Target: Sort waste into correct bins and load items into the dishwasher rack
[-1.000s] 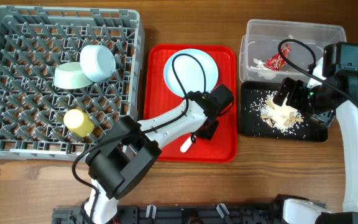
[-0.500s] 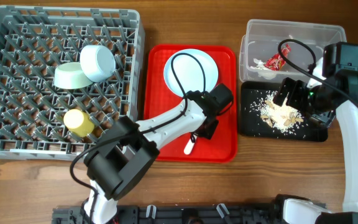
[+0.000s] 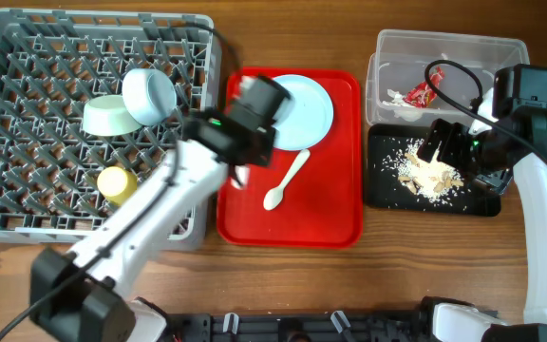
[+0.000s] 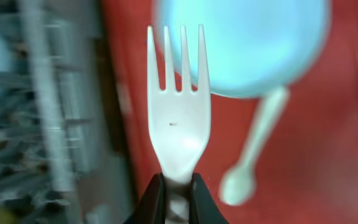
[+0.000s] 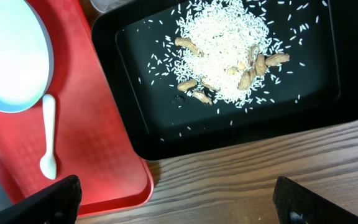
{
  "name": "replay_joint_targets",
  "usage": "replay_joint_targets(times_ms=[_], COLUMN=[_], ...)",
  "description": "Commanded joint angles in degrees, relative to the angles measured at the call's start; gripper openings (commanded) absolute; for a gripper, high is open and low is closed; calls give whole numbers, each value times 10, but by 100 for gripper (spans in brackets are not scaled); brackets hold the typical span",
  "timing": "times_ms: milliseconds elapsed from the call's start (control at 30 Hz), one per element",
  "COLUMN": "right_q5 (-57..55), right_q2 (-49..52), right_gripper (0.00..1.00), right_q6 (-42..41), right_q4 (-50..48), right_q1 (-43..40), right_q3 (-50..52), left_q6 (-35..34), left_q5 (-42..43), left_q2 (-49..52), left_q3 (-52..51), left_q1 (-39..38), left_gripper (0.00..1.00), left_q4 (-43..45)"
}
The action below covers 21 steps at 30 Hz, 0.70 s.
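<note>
Left wrist, fingers (image 4: 156, 202) pinching white fork (image 4: 178, 118)

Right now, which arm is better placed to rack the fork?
Left. Its jaws are shut on the fork beside the rack; the right arm hangs, jaws open, over the black tray.

Wooden table (image 3: 425, 275) is loaded with grey rack (image 3: 27, 190), red tray (image 3: 321, 204), clear tub (image 3: 463, 47) and black tray (image 3: 387, 190).
</note>
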State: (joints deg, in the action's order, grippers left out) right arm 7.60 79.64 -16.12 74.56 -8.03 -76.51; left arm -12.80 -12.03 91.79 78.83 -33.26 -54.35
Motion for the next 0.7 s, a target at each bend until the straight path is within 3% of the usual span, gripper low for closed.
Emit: replay_joint_targets(times_ms=[0, 300, 667], right_q5=[-8, -8, -8], right_q2=[-10, -10, -10], right_gripper=[100, 100, 100], right_q6=[12, 11, 11], right_q4=[1, 1, 1], right_q1=[-2, -2, -2], right_q3=[-2, -2, -2], left_q6=[51, 51, 51], left_q5=[-13, 25, 99], left_q2=[-4, 2, 40], left_q3=[7, -3, -29], left_q1=[71, 207, 235], left_gripper=[4, 4, 4], left_q4=[-17, -25, -2])
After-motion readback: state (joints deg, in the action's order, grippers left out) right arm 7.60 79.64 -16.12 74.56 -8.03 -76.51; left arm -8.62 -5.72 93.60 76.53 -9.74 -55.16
